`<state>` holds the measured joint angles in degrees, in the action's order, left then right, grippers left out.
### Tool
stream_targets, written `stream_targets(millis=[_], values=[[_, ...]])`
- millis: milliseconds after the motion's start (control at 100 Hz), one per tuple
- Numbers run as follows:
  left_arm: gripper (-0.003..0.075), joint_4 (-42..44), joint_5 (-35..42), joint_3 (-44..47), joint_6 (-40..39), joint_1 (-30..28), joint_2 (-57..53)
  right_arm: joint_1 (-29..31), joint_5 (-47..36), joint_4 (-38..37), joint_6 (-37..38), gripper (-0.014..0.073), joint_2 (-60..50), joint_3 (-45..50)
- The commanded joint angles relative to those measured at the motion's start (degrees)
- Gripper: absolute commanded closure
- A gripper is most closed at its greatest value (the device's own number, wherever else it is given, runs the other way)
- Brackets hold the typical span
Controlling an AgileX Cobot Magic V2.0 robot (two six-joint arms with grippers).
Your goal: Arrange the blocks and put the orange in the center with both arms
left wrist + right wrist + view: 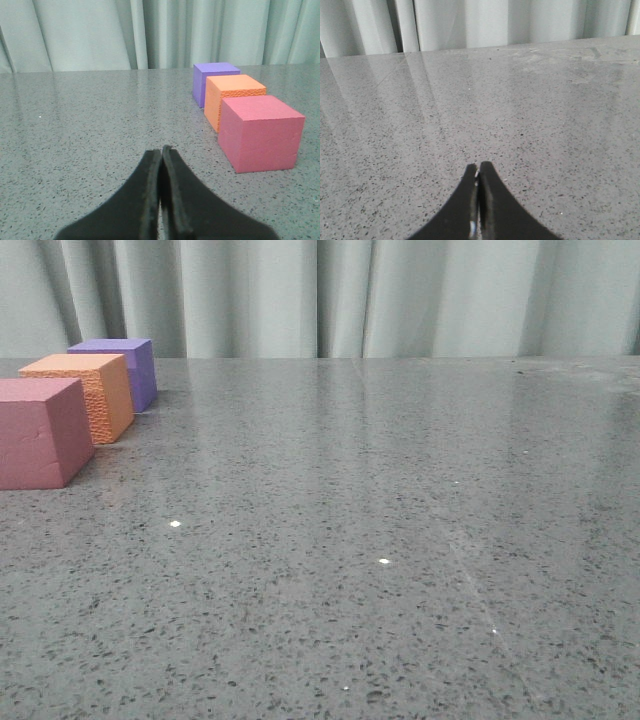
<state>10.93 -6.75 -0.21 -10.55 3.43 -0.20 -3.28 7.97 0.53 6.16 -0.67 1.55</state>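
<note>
Three foam cubes stand in a row at the table's far left. The pink-red cube (40, 432) (260, 132) is nearest, the orange cube (85, 392) (232, 97) sits in the middle, and the purple cube (125, 365) (214, 80) is farthest back. My left gripper (161, 149) is shut with nothing in it, low over the table, with the row off to one side of it and apart. My right gripper (478, 165) is also shut and holds nothing, over bare table. Neither gripper shows in the front view.
The grey speckled tabletop (380, 540) stretches wide to the right of the cubes. A pale curtain (340, 295) hangs behind the table's far edge.
</note>
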Motion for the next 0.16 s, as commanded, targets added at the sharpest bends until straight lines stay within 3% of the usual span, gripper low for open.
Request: stream_targets(millis=[0, 150], values=[[0.0739, -0.5, 4.7, 3.1, 0.1, 0.0, -2.0, 0.4, -4.7, 0.0, -0.4, 0.0661, -1.3, -0.8], [0.0739, -0.5, 4.7, 3.1, 0.1, 0.0, -2.0, 0.4, -4.7, 0.0, -0.4, 0.0661, -1.3, -0.8]])
